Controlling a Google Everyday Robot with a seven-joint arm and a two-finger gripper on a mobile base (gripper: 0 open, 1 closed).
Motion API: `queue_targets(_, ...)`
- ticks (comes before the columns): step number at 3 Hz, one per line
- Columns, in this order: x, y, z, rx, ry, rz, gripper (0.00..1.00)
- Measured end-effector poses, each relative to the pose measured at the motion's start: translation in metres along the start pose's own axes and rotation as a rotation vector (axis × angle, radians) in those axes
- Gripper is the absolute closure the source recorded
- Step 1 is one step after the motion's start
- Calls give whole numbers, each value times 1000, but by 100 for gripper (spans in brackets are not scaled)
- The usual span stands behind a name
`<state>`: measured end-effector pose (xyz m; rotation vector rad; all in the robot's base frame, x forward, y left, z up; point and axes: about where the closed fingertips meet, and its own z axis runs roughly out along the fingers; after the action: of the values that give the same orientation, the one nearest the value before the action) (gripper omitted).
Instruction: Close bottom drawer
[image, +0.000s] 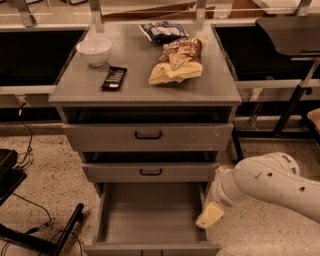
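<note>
Bottom drawer (150, 212) fully pulled out, nothing closed yet; hand (210, 216) beside its side wall, open/shut can't tell; whole push left.

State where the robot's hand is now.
The hand is lower right in the camera view, by the right wall of the open bottom drawer.

A single camera looks down from above and in front of the grey bench (145, 85). It faces the drawer fronts squarely and is tilted enough to show both the benchtop and the inside of the open bottom drawer (150, 220). It stands fairly near, with the bench filling mid-frame. The tool (210, 216) shows at lower right, just beside the drawer's right wall.
</note>
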<state>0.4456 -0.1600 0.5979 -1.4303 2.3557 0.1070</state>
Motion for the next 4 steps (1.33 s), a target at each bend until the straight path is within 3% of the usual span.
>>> queue_targets(1,41,10,60,-43,53,-4,0)
queue_targets(3,104,34,143,-90,6,-25,0)
queue_targets(4,123,52,179,-143,-40,8,0)
